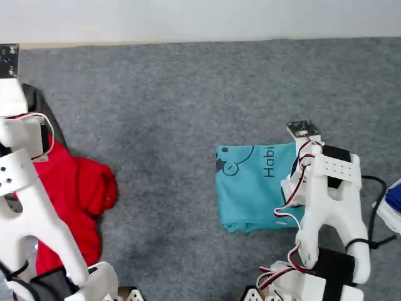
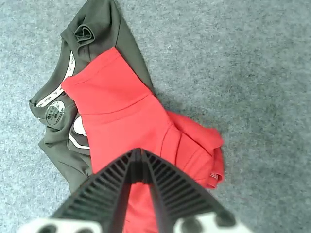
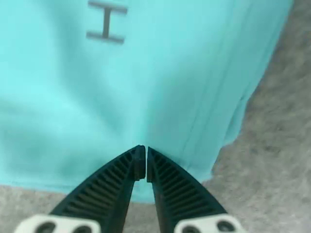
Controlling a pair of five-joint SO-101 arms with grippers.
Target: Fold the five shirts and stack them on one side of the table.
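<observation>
**Closed fingers over two shirts: folding part done**

Right gripper (image 3: 145,156) has its fingers pressed together with nothing seen between them. It sits just above the teal shirt (image 3: 97,87), which lies as a rough rectangle right of centre on the table (image 1: 163,94).

Left gripper (image 2: 141,158) is likewise closed and empty over the red shirt (image 2: 126,111). That shirt is crumpled at the near left, on top of a dark shirt (image 2: 97,34).

Judgement: the teal fold looks nearly done, though its near edge bulges and should be smoothed before stacking. The red shirt needs spreading flat first.

Blue and white cloth (image 1: 391,204) sits at the right edge.

Dark lettering marks the teal shirt, and round labels sit inside the dark collar. Neither is transcribed.
</observation>
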